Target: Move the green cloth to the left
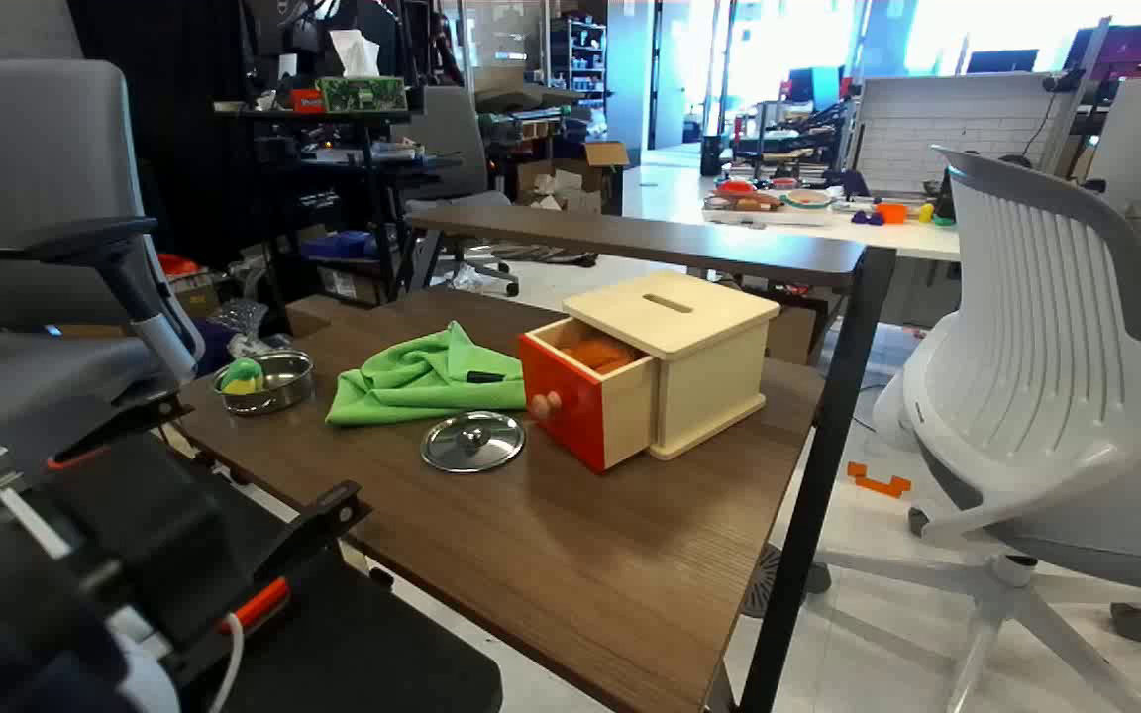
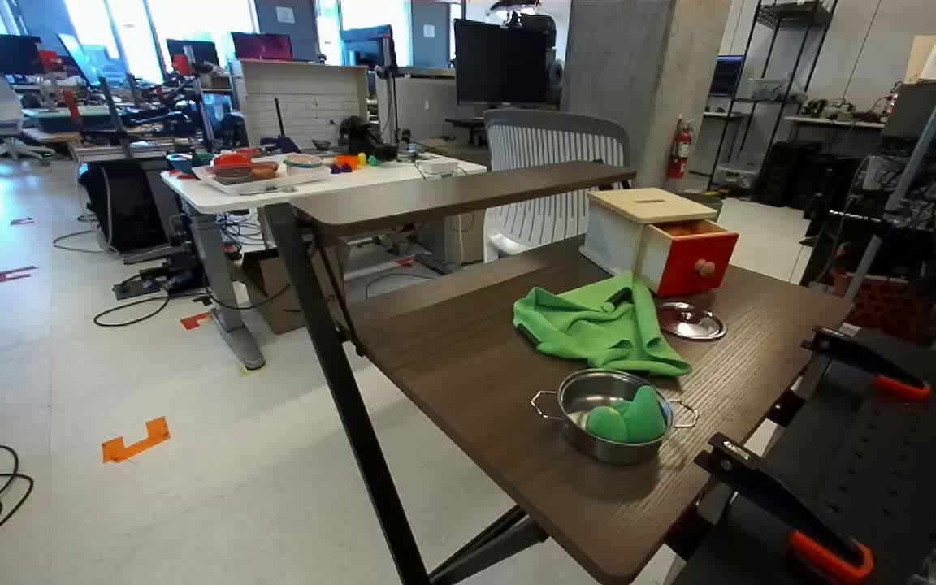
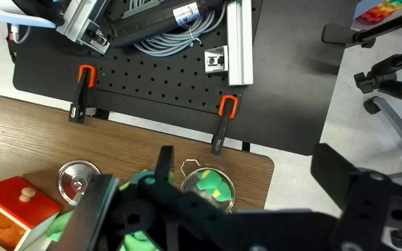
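The green cloth point(image 1: 412, 381) lies crumpled on the brown table point(image 1: 570, 555), beside the wooden box and the lid. It shows in both exterior views, here also between the box and the pot point(image 2: 590, 325). In the wrist view, the cloth point(image 3: 136, 242) is mostly hidden behind my gripper, with green patches showing around it. My gripper point(image 3: 245, 153) is open and empty, with its fingers wide apart, high above the table and out of both exterior views.
A wooden box point(image 1: 719, 366) has its red drawer point(image 1: 570, 406) pulled out with an orange thing inside. A metal lid point(image 1: 473, 442) and a pot point(image 2: 610, 447) holding green toys stand by the cloth. A raised shelf point(image 1: 650, 238) runs along one table side. Black clamps point(image 3: 222, 132) grip the table edge.
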